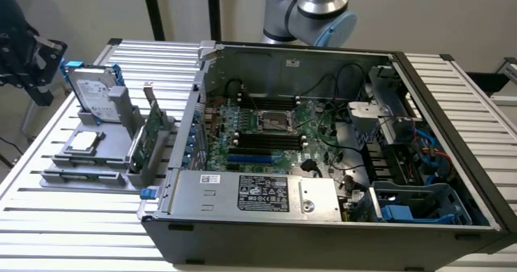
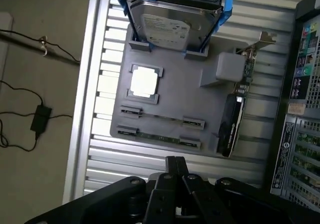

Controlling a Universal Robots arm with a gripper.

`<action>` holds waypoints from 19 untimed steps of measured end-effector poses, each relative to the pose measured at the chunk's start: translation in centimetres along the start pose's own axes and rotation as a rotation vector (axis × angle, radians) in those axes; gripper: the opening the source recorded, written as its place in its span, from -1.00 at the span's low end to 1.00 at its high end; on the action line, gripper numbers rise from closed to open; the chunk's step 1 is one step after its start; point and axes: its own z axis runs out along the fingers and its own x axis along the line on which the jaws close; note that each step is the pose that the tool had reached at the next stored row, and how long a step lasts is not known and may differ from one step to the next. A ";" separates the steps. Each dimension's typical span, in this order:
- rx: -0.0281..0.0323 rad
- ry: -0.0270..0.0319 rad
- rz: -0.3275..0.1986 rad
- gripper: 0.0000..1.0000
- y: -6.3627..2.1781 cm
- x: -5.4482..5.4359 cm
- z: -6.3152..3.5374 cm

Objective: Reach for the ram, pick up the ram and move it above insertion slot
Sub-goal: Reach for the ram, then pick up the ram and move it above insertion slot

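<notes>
Two rams stand on edge in the front clips of the grey holder tray [image 2: 175, 102]; I see them edge-on as thin green strips, one [image 2: 161, 117] behind the other [image 2: 157, 135]. In the exterior view they sit at the tray's near end [image 1: 81, 161]. My gripper [image 2: 175, 165] hovers high above the table just off that end of the tray, fingers pressed together and holding nothing. Its dark body [image 1: 32, 66] shows at the exterior view's left edge. The motherboard's black slots [image 1: 267, 142] lie inside the open computer case [image 1: 323, 223].
The tray also carries a hard drive in a blue frame [image 2: 172, 22], a CPU [image 2: 145, 80] and a green expansion card with a metal bracket [image 2: 235, 109]. The case wall [image 1: 190, 120] rises beside the tray. A cable and adapter [image 2: 40, 118] lie on the floor.
</notes>
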 end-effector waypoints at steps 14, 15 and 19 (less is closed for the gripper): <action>0.0002 0.0098 -0.255 -0.79 0.00 0.0 0.03; 0.0002 0.0105 -0.273 -0.79 0.00 0.0 0.03; 0.0003 0.0133 -0.346 -0.79 0.00 0.0 0.05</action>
